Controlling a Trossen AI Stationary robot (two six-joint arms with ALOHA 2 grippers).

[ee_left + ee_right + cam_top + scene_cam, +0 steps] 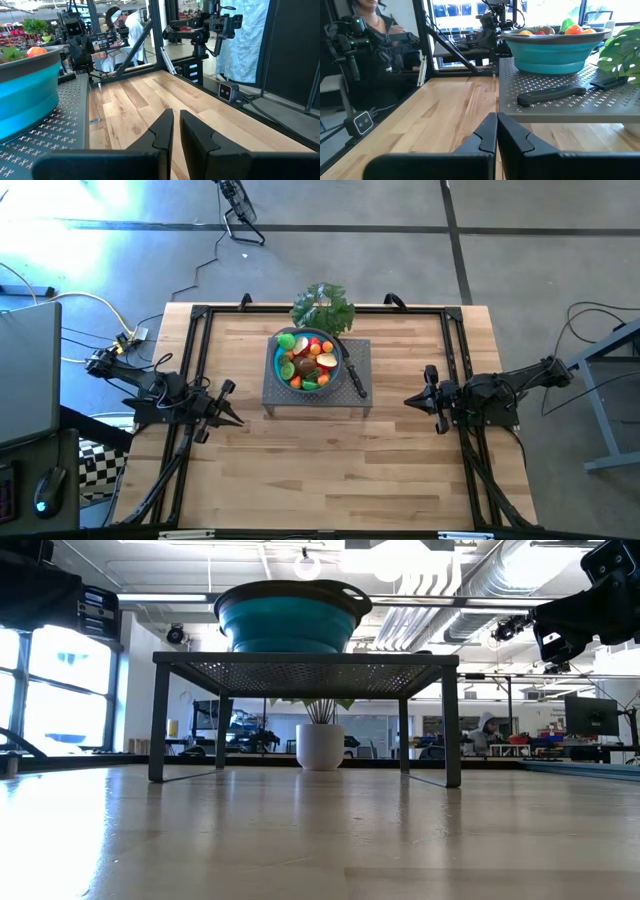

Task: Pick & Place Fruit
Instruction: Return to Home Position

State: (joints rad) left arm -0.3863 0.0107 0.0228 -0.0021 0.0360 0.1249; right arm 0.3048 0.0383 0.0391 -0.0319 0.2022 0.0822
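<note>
On the grey perforated shelf (560, 109), table centre, inside the blue bowl (555, 52): the fruit (306, 363), heaped, mixed colours. Judged light, rigid, smooth toy pieces, apt to slip; best pinched across the widest middle, slices across flat faces. Black-handled knife (555, 93) beside bowl. Left gripper (176, 131), left of shelf: fingers nearly shut, holding nothing. Right gripper (496, 131), right of shelf: fingers pressed together, holding nothing.

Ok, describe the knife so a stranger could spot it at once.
On the table stands a grey perforated shelf. On it, beside the blue bowl of fruit, lies the knife. It is the only long, black thing there, lying flat.
</note>
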